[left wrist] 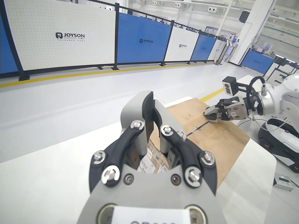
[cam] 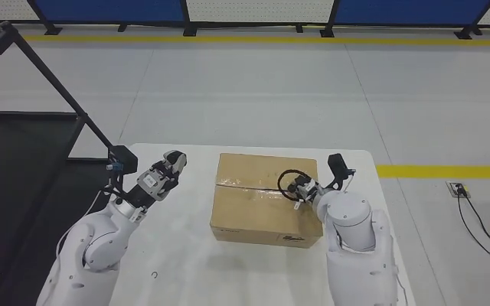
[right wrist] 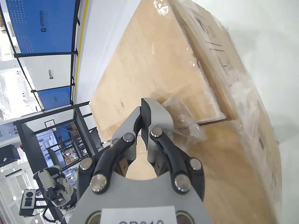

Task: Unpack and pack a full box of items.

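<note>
What lies inside the box (cam: 260,210) is hidden.

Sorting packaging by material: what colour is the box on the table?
Plain light brown cardboard. The box shows best in the top view.

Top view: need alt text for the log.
A closed, taped cardboard box sits on a white table. The right claw is at the box's top seam; the left claw hangs above the table beside the box.
</note>
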Robot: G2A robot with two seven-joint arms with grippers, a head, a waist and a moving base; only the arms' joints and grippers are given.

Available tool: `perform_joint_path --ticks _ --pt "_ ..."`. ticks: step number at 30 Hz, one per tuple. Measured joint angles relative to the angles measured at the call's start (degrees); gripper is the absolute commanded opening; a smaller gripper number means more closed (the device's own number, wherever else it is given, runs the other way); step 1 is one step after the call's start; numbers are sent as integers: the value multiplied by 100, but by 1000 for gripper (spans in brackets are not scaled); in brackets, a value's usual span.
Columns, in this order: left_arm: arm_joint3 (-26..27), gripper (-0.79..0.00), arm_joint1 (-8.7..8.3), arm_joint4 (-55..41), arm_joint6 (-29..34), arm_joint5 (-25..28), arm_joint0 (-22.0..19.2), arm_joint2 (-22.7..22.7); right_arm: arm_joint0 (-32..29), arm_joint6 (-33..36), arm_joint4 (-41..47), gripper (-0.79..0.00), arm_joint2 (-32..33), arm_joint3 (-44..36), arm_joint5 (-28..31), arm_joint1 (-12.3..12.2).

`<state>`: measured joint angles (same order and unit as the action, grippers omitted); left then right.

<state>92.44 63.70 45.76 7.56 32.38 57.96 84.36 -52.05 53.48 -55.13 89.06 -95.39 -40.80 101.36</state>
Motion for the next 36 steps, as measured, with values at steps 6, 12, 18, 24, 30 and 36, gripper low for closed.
perform_joint_path --ticks 6,12,18,24,30,36 --pt "-10 -785 -11 -20 -11 -1 -1 35 -83 -144 86 -785 -202 -29 217 -33" --pt "-27 -785 -17 -32 -17 24 -12 27 -275 -287 172 -785 -434 -111 406 -61" --pt "-38 -785 -25 -37 -33 33 -12 35 -172 -426 436 -785 -660 77 354 -57" --pt "44 -785 -44 -54 -134 19 85 161 111 -443 729 -785 -926 441 310 -43" --pt "153 -785 -70 -72 -263 -4 226 367 443 -319 799 -785 -1255 878 299 -40" --pt "227 -785 -97 -109 -330 16 378 553 633 -404 965 -785 -1514 1154 297 -21"
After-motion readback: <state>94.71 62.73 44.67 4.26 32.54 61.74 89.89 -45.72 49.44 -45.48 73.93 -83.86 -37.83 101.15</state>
